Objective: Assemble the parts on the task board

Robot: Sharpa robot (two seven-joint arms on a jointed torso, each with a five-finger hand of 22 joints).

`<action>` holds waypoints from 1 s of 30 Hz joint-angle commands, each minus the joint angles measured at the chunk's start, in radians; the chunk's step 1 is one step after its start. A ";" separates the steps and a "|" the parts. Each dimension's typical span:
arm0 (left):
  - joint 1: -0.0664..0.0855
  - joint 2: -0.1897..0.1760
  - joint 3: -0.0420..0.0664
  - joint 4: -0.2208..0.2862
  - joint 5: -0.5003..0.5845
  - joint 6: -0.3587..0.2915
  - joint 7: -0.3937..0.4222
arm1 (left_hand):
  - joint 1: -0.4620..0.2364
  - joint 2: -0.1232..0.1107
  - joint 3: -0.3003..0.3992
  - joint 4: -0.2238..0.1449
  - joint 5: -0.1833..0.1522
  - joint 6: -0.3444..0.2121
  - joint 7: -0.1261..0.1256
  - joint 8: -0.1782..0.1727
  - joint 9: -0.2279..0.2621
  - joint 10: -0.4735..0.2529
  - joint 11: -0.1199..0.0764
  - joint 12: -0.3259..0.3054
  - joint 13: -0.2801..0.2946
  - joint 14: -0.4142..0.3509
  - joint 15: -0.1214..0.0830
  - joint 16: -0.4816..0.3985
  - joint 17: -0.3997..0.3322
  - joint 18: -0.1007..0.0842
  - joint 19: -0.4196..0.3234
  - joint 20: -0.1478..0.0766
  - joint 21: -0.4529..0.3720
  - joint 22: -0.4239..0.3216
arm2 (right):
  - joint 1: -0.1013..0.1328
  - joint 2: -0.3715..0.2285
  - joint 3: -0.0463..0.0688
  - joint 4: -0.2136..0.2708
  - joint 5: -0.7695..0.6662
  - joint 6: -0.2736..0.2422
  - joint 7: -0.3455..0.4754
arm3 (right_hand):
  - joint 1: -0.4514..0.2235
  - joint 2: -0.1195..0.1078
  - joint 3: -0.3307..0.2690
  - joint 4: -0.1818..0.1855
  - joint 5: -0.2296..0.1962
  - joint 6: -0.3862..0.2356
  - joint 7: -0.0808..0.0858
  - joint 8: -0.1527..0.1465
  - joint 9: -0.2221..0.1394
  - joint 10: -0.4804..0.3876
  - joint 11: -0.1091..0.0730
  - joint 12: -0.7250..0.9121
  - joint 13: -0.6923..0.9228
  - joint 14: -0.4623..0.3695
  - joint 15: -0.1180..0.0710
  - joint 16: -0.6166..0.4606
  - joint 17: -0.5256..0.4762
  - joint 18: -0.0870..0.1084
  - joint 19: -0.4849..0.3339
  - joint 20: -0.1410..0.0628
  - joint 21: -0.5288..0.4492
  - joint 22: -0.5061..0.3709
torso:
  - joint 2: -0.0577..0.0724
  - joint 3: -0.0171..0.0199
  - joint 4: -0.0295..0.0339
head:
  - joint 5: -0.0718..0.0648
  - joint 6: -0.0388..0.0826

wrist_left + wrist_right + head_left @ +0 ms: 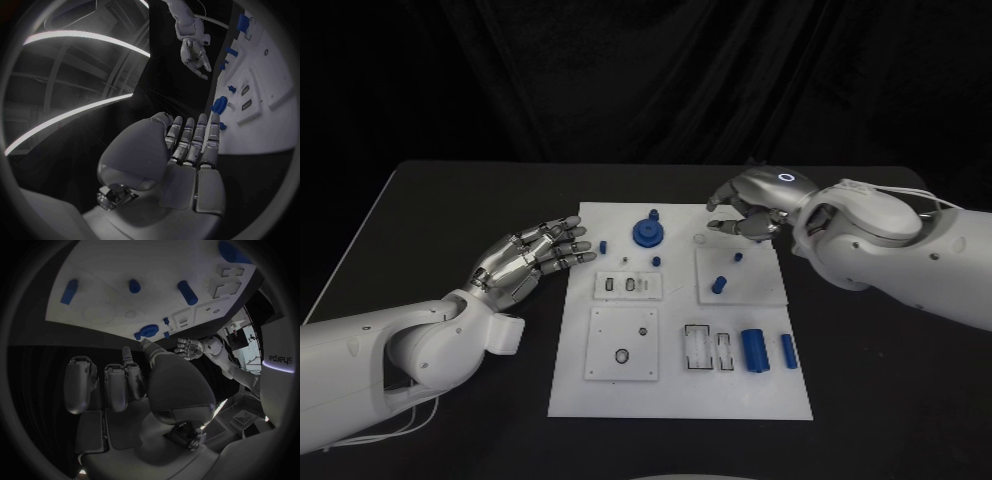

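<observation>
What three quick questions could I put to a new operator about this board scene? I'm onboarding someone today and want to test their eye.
1. True or false: the left hand holds a blue part.
2. Which hand is over the far right corner of the task board? A) left B) right C) neither
3. Fill in: the round blue gear-like part stands near the board's ___ edge.

Key:
1. False; its fingers are spread and it holds nothing, beside the board's left edge.
2. B; the right hand is there, fingers curled down.
3. Far.
</observation>
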 commanded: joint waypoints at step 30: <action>0.043 -0.030 0.012 0.061 -0.033 -0.072 0.197 | -0.023 -0.023 0.032 -0.012 0.011 0.008 -0.006 0.001 0.002 -0.031 0.006 -0.011 -0.002 -0.118 -0.031 -0.044 -0.004 0.000 -0.099 -0.024 -0.047 -0.026 | -0.059 -0.268 -0.011 0.015 0.086 -0.034 0.002 | 0.106 -0.047 0.007 0.064 0.004 -0.008 -0.018 -0.042 -0.040 -0.291 -0.016 -0.308 -0.297 -0.068 -0.018 -0.205 -0.090 0.042 -0.102 -0.015 -0.258 0.112 | -0.031 0.0523 -0.0116 | -0.016 -0.032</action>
